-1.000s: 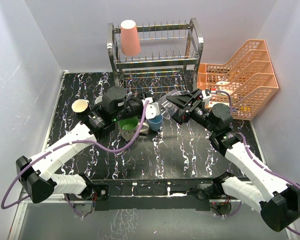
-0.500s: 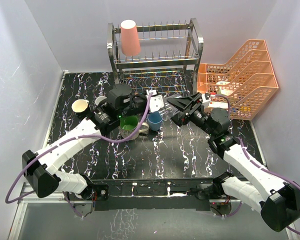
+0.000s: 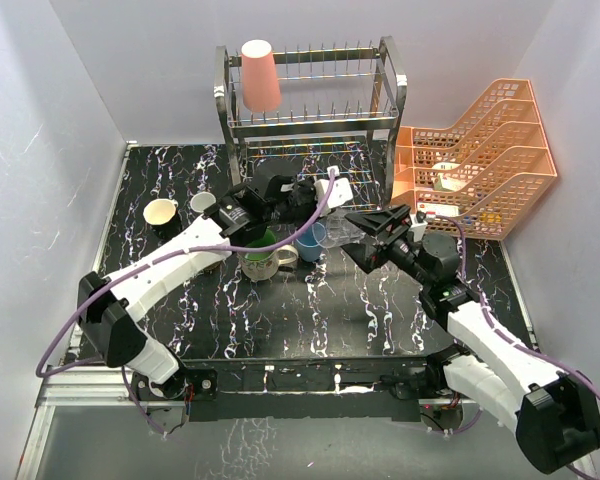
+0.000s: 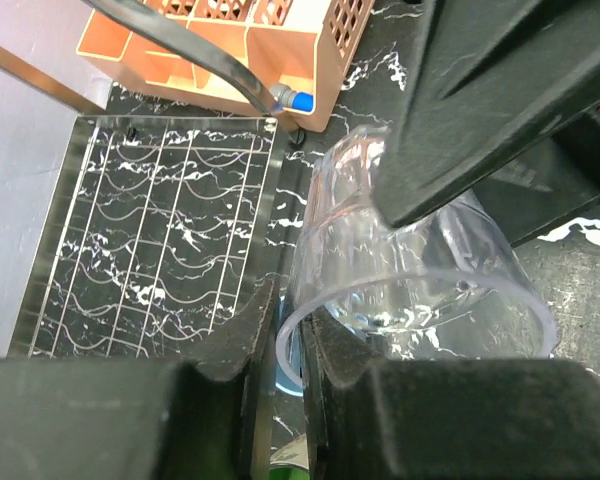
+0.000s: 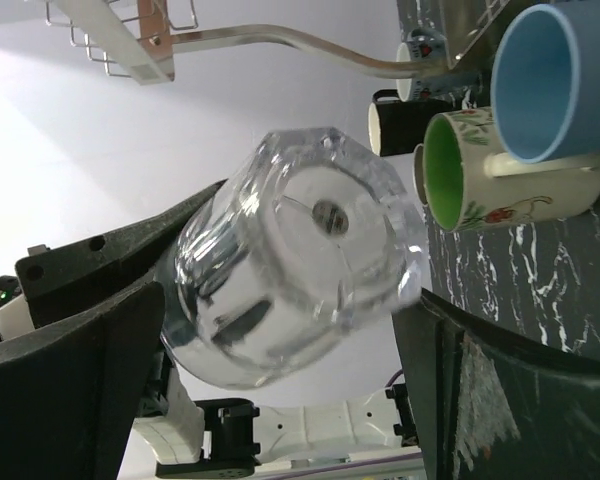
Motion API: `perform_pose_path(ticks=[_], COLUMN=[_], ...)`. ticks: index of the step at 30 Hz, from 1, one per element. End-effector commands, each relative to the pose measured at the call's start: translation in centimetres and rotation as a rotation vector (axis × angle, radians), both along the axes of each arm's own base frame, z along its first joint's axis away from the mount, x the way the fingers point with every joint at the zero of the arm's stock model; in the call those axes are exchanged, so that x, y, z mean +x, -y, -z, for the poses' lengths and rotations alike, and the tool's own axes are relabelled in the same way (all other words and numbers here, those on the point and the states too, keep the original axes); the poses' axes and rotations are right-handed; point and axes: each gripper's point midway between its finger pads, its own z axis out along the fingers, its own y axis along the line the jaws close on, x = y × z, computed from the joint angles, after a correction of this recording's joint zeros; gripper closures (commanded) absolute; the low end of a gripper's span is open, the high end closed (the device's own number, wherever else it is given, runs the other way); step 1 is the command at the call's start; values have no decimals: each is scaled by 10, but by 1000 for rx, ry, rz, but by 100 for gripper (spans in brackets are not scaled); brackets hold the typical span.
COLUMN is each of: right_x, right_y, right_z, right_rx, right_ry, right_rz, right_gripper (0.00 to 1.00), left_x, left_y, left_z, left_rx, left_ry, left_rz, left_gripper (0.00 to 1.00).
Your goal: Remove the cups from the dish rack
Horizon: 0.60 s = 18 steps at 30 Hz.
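Open, with clear glass between spread fingers, right gripper sits at 3 o'clock of table centre. Left gripper at 12 o'clock, fingers closed on the glass. Salmon-pink tumbler upturned on dish rack upper tier, 11 o'clock.

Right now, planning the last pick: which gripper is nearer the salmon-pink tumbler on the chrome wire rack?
Left. The left gripper is in front of the rack, below the salmon-pink tumbler; the right gripper is nearer the camera and further right.
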Motion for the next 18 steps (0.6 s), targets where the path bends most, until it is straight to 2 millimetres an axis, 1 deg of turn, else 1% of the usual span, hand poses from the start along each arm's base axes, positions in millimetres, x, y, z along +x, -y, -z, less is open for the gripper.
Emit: perform_pose_path(ticks=[1, 4, 6, 9, 11, 15, 18], right_x=[-10, -10, -12, -17, -21, -27, -28], right_y=[12, 29, 44, 68, 81, 105, 123], right_z=[12, 32, 48, 74, 84, 95, 91], right_rx=[-31, -120, -210, -339, -383, -516, -621], right_ry=[-11, -57, -90, -144, -162, -190, -177], right_rz=[-18, 21, 65, 136, 170, 263, 321], right_gripper=[2, 2, 2, 2, 2, 2, 2], left_x=[14, 22, 28, 36, 40, 47, 48], left_y=[-2, 0, 3, 10, 16, 30, 39], left_z=[-42, -20, -9, 0, 6, 15, 27], left_rx=[-52, 28, 76, 115, 130, 139, 139], left_ry=[59, 9, -20, -39, -48, -84, -128], left_rz=[-55, -75, -84, -79, -67, -55, -45], left_gripper=[100, 100, 100, 100, 100, 100, 100])
